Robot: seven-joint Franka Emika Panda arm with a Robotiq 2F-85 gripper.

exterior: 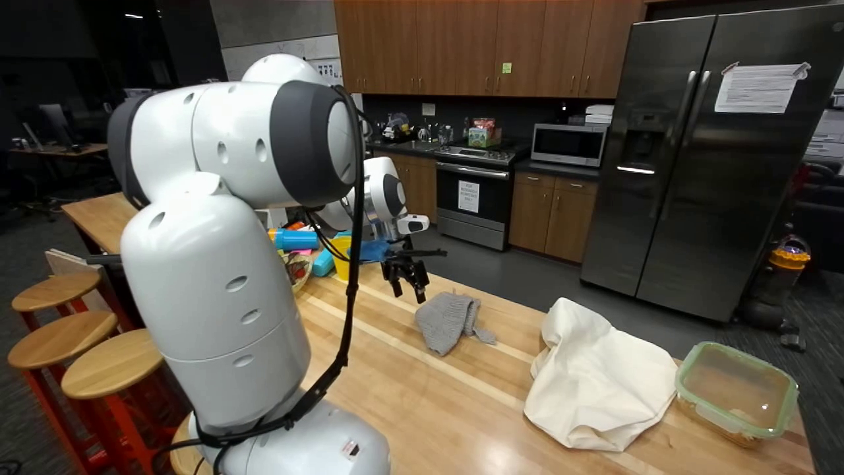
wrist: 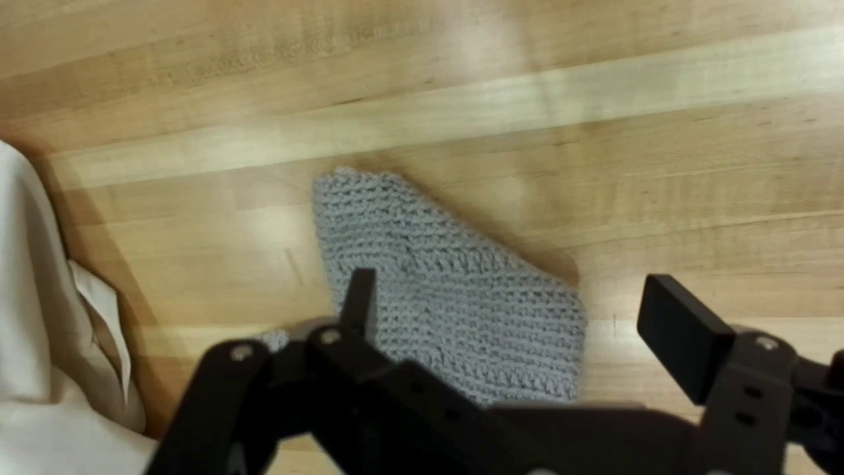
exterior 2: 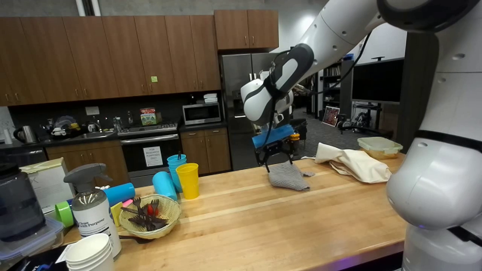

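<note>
A grey, coarsely knitted cloth (wrist: 455, 297) lies loosely folded on a long counter of pale striped wood (exterior 2: 263, 226), a narrow corner of it poking out toward a crumpled cream fabric bag (exterior: 600, 382). The black two-fingered gripper (wrist: 517, 310) is spread wide above the cloth, pinching nothing; in the wrist view one finger overlaps the knit while the opposite one is over bare wood past its edge, and neither fingertip touches the cloth. A bright blue piece (exterior 2: 273, 135) sits above the fingers, at the end of the white robot arm (exterior: 198, 284). Just beyond the bag stands a clear rectangular container with a green-rimmed lid (exterior: 738, 389). Well apart, toward the opposite end of the counter in an exterior view, are an upright yellow plastic cup (exterior 2: 188, 180), a stack of light blue cups (exterior 2: 177, 165), a tilted blue cup (exterior 2: 164, 185) and a round straw-coloured woven basket (exterior 2: 173, 214) holding dark brown forks (exterior 2: 150, 224). Beside the basket stands a grey-headed spray bottle (exterior 2: 92, 216).
</note>
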